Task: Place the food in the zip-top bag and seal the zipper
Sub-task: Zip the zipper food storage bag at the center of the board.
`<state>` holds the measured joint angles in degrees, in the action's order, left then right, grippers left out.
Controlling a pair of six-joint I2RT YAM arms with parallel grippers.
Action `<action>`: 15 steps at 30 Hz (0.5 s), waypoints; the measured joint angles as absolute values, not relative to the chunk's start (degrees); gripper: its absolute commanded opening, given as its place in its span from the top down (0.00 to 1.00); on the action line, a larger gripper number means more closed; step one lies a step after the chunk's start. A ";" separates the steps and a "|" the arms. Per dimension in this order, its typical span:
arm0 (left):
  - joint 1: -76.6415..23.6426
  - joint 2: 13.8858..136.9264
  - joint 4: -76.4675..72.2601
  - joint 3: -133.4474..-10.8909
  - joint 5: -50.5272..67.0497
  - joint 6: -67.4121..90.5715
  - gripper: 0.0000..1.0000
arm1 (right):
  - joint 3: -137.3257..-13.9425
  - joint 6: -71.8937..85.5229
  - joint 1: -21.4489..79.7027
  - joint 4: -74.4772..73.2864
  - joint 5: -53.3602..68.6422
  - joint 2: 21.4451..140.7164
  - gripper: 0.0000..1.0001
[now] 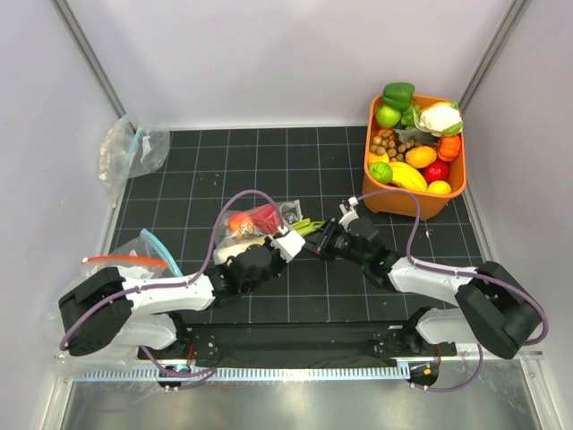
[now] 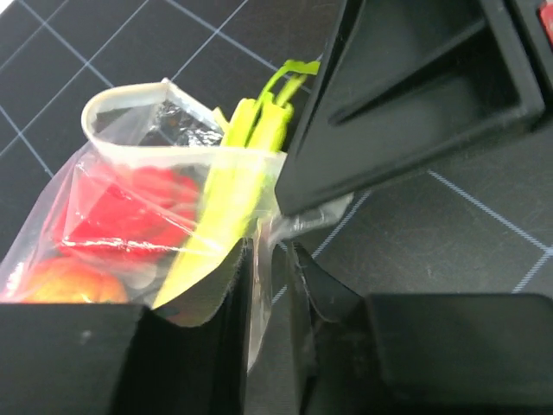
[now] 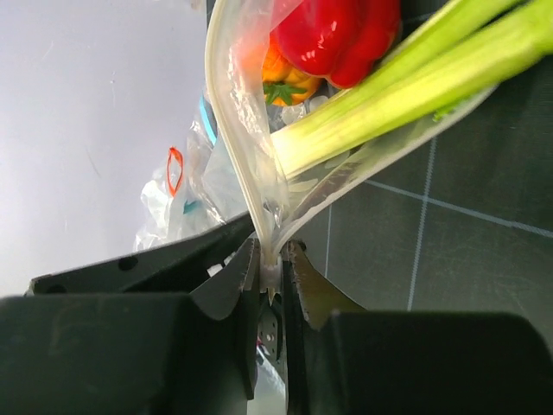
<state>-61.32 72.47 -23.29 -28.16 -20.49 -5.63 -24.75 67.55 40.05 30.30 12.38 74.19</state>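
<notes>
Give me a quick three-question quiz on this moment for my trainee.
1. True or false: the zip-top bag is zipped shut.
2. What pokes out of its mouth? A) celery B) a spoon C) a sponge
3. What do the right jaws pinch?
Key: 1 false, the mouth gapes open. 2 A. 3 the bag's mouth edge.

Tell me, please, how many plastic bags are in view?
3: the food bag at the centre, the orange-strip bag at the near left, and the corner bag at the far left. Another may lie stacked with the side ones.
</notes>
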 measured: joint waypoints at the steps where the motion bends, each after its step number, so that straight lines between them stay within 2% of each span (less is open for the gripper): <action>1: -61.67 72.49 -23.40 -28.16 -20.56 -6.17 0.63 | -24.34 67.55 39.77 29.67 12.05 73.17 0.99; 5: -65.43 73.52 -23.59 -28.18 -23.27 -9.85 0.57 | -23.66 67.16 39.05 26.20 10.72 69.08 0.99; 11: -71.61 79.11 -23.38 -29.91 -30.55 -17.02 0.58 | -23.70 67.61 38.92 24.71 11.49 70.81 0.99; 14: -74.63 81.95 -23.64 -31.22 -34.98 -20.23 0.67 | -23.70 67.85 38.92 24.27 11.99 71.68 0.99; 15: -75.46 82.76 -23.79 -31.55 -36.36 -21.32 0.77 | -23.70 67.88 38.92 24.16 12.21 71.75 0.98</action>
<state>-75.46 82.76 -23.79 -31.55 -36.36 -21.32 -23.70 67.88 38.92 24.16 12.21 71.75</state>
